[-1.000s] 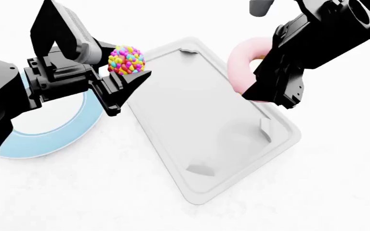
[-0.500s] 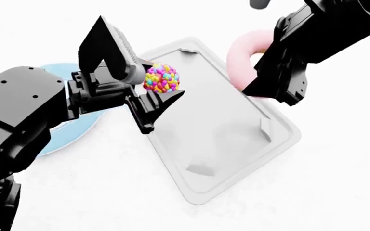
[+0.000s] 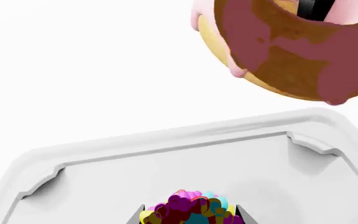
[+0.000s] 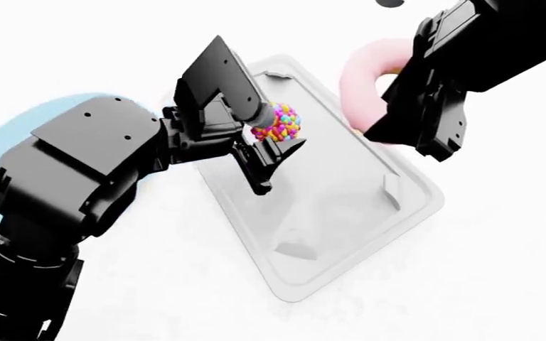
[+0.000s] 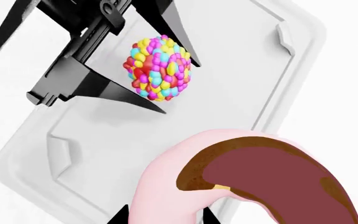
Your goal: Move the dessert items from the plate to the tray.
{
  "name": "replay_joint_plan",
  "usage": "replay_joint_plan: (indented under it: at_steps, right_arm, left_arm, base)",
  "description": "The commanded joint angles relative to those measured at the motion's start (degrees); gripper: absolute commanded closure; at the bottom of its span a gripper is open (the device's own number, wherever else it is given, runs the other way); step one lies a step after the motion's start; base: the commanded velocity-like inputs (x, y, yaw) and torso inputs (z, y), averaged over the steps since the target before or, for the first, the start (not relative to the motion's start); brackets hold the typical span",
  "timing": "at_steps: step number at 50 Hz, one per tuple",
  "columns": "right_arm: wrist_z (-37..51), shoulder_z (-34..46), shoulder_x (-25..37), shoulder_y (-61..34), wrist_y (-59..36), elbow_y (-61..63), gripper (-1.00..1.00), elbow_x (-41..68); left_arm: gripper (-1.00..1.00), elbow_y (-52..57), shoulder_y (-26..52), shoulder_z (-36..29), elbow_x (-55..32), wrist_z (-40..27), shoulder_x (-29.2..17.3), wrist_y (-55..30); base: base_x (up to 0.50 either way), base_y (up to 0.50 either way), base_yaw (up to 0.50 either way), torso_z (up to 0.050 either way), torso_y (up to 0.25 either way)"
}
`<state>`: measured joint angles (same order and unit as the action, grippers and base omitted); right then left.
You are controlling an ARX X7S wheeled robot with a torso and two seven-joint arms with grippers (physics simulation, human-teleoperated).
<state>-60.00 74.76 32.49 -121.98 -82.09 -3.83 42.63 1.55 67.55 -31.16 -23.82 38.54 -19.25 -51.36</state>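
My left gripper [image 4: 275,136] is shut on the candy-bead ball [image 4: 275,123] and holds it above the far half of the light grey tray [image 4: 349,213]. The ball also shows between the jaws in the left wrist view [image 3: 188,210] and in the right wrist view [image 5: 158,68]. My right gripper [image 4: 398,114] is shut on the pink-frosted donut [image 4: 366,71] and holds it in the air over the tray's far right rim. The donut fills the lower right part of the right wrist view [image 5: 229,182] and hangs beyond the tray in the left wrist view [image 3: 291,46]. The tray [image 3: 166,163] holds nothing.
A light blue round plate [image 4: 26,128] lies left of the tray, mostly hidden behind my left arm. The tray [image 5: 278,70] lies at an angle on the white table, with small corner tabs [image 4: 297,250] inside its rim.
My left arm has carried the candy ball rightward from beside the blue plate to over the tray. My right gripper with the donut has barely moved.
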Motion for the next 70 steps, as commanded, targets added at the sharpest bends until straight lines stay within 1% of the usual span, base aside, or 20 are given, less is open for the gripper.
replay_joint_plan:
  at_steps: [1,7,15,21,30,34,41,53,60,70]
  right_arm:
    - [1.03,-0.98,0.61,-0.06,-1.3,1.47,1.0,0.98]
    - [1.61,-1.4,0.82,0.07,-1.79,1.88,1.0,1.52]
    - [2.04,-1.49,0.76,0.13,-1.63,1.86,1.0,1.77]
    - [1.81,-1.06,0.35,0.07,-0.83,1.13,1.0,1.61]
    - [1.84,-0.83,0.0,0.55,0.13,0.57,1.0,1.63]
    - [1.99,-1.28,-0.06,1.6,0.28,0.84,1.0,2.39]
    - [0.49,-0.6,-1.33,2.36,1.04,1.41,1.0,3.56]
    - [-1.96,0.46,-3.81,2.76,3.06,0.5,1.0,4.31]
    - [0.17,-1.86,-3.62,4.24,0.29,4.08,1.0,7.43]
    - [5.48,-6.67,-2.98,7.64,-4.89,8.83,1.0,13.35]
  left_arm:
    - [-1.0,-6.33,2.07,-2.15,2.15,-1.14,2.86,2.7]
    - [-1.0,-7.88,3.59,-0.99,1.51,-1.25,3.37,2.26]
    - [-1.0,-8.38,5.35,0.62,0.45,-0.72,2.85,1.93]
    - [-1.0,-9.23,9.06,5.05,-2.13,-0.02,2.43,1.2]
    - [-1.0,-12.77,12.38,8.35,-2.93,0.68,1.43,2.98]
    - [-1.0,-16.66,14.36,9.19,-2.04,0.94,1.37,5.56]
    - [-1.0,-27.76,19.29,10.09,0.45,1.55,2.31,12.19]
    - [-1.0,-28.64,19.24,11.16,-0.25,0.56,2.7,12.37]
    - [-1.0,-26.97,18.65,11.42,-0.91,0.03,2.45,11.23]
    - [-1.0,-25.59,18.13,11.59,-1.51,-0.37,2.19,10.45]
  base:
    - [0.0,0.0,0.0,0.0,0.0]
    - [0.0,0.0,0.0,0.0,0.0]
    - [0.0,0.0,0.0,0.0,0.0]
    - [0.0,0.0,0.0,0.0,0.0]
    - [0.0,0.0,0.0,0.0,0.0]
    - [0.0,0.0,0.0,0.0,0.0]
    - [0.0,0.0,0.0,0.0,0.0]
    - [0.0,0.0,0.0,0.0,0.0]
    - [0.0,0.0,0.0,0.0,0.0]
    - [0.0,0.0,0.0,0.0,0.0]
